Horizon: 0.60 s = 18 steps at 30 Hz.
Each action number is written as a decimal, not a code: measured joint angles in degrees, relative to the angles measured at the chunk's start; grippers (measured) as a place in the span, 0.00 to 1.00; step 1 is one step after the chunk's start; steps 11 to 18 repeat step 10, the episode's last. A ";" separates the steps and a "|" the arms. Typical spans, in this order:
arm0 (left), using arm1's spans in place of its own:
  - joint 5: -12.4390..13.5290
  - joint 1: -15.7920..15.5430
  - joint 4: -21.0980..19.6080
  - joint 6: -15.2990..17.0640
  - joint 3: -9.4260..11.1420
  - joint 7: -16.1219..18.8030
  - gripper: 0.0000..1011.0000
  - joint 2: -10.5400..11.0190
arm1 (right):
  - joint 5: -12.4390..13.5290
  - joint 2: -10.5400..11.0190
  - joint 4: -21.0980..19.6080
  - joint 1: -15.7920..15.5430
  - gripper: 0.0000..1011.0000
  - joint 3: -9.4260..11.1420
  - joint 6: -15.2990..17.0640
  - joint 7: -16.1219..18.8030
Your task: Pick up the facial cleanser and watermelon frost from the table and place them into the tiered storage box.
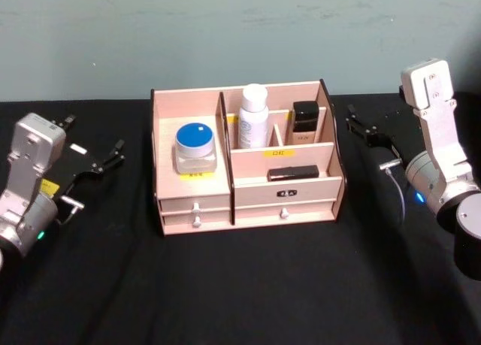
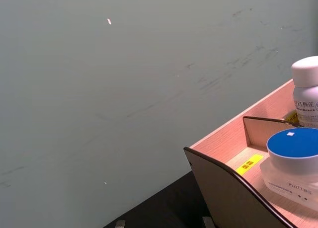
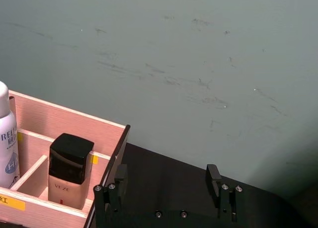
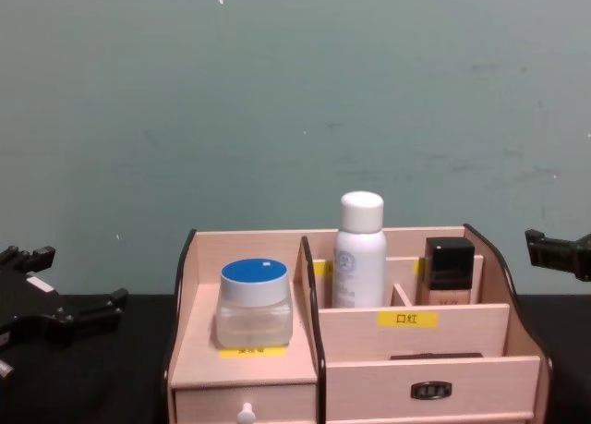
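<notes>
Tiered storage box [image 1: 192, 189]: pale pinkish wood, dark brown edges, yellow labels with dark characters, white drawer knobs, one dark oval pull; jar [image 1: 196, 148] in the box's left compartment: clear frosted body, bright blue lid with a small white mark; bottle [image 1: 253, 117] in the box's rear middle compartment: white, with grey-blue lettering; foundation bottle [image 1: 304, 122] in the box's rear right compartment: beige body, black cap; slim case [image 1: 293, 173] in the box's front right tier: black; table [image 1: 240, 285] under the box: black cloth; wall [image 4: 295, 101] behind the box: dull grey-green, faintly scuffed.
</notes>
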 joint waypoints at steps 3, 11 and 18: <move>0.00 0.00 0.00 0.00 0.00 0.00 0.99 0.00 | 0.00 0.00 0.00 0.00 0.99 0.00 0.00 0.00; 0.00 0.00 0.00 0.00 0.00 0.00 0.99 0.00 | 0.00 0.00 0.00 0.00 0.99 0.00 0.00 0.01; 0.00 0.00 0.00 0.00 0.00 0.00 0.99 0.00 | 0.00 0.00 0.00 0.00 0.99 0.00 0.00 0.01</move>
